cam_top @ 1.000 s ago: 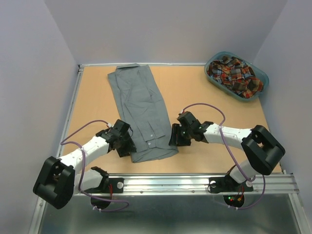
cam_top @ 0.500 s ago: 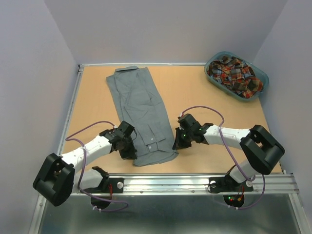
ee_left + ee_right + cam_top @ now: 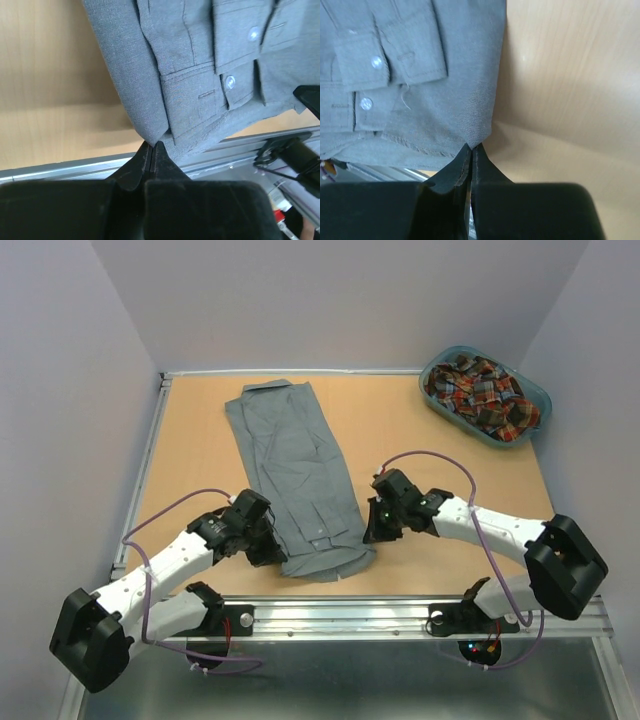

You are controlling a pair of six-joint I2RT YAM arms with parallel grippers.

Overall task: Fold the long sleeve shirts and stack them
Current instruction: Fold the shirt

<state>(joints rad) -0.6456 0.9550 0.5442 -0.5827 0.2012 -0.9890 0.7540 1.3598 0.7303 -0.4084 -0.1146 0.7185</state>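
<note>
Both claws shut since earlier frame; grey shirt (image 3: 295,465) dragged nearward on counter (image 3: 195,460). Left claw (image 3: 151,145) clamped on its near-left hem corner, right claw (image 3: 471,146) on near-right. Long axis runs away from claws. Plaid shirt (image 3: 482,392) in basket (image 3: 497,441), far right of grey shirt.

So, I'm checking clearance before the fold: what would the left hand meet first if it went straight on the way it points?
The grey shirt: the left hand is shut on its edge, with cloth directly ahead.
</note>
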